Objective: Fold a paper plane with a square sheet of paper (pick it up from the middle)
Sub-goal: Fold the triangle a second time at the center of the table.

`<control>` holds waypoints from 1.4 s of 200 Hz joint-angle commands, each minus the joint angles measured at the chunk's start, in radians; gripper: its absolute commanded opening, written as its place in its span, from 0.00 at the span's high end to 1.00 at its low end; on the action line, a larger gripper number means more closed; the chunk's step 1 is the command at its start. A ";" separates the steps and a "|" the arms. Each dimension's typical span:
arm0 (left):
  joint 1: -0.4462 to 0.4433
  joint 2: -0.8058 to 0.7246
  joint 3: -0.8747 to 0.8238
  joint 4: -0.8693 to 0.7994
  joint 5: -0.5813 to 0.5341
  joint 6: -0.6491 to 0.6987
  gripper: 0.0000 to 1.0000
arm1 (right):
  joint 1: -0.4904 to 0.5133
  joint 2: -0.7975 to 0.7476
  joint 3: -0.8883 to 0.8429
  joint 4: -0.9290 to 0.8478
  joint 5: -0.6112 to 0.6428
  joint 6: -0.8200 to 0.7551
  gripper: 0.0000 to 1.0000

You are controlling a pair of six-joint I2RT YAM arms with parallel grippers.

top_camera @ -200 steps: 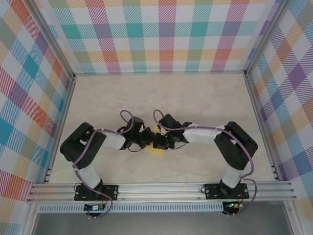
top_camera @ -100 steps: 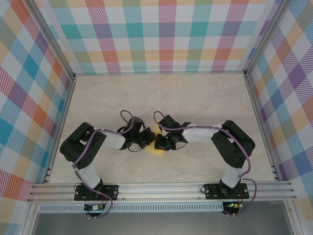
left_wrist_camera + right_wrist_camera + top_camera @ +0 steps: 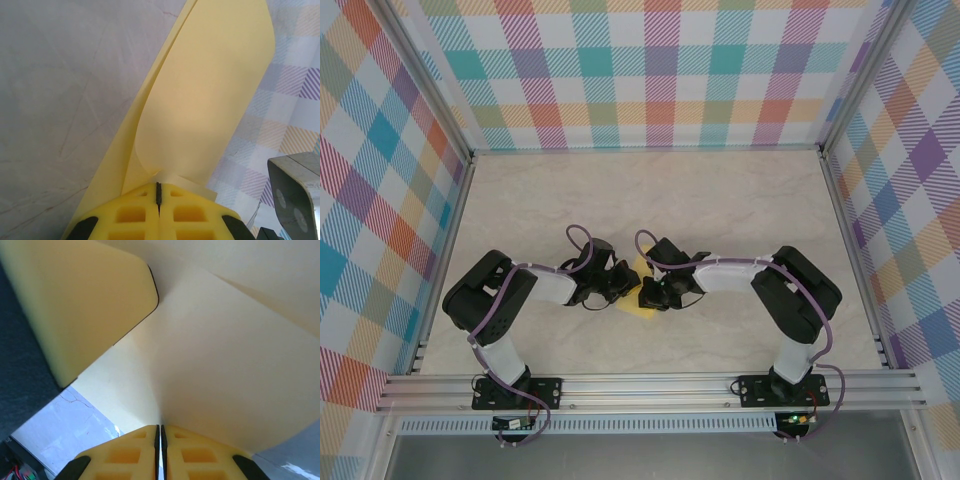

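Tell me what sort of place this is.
Probably a robot lab test cell, not a home: colourful checked backdrop walls on an aluminium frame, a pale marble-patterned tabletop, and two black-and-white robot arms at a thin yellow paper sheet.

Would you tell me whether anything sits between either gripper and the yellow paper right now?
Nothing visible does. The left gripper is shut on the paper, and the right gripper is still slightly open at it, so only the left grips it, directly with nothing in between.
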 commanded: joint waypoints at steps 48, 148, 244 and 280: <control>0.005 0.037 -0.017 -0.071 -0.016 0.016 1.00 | -0.002 -0.046 -0.064 -0.063 0.024 0.003 0.87; 0.005 0.035 -0.017 -0.075 -0.015 0.021 1.00 | 0.003 -0.115 0.004 -0.032 -0.036 0.011 0.86; 0.006 0.036 -0.017 -0.081 -0.015 0.025 1.00 | 0.007 0.013 -0.046 0.011 -0.057 0.055 0.87; 0.004 0.041 -0.022 -0.080 -0.021 0.023 1.00 | 0.006 -0.006 -0.106 0.022 -0.058 0.061 0.86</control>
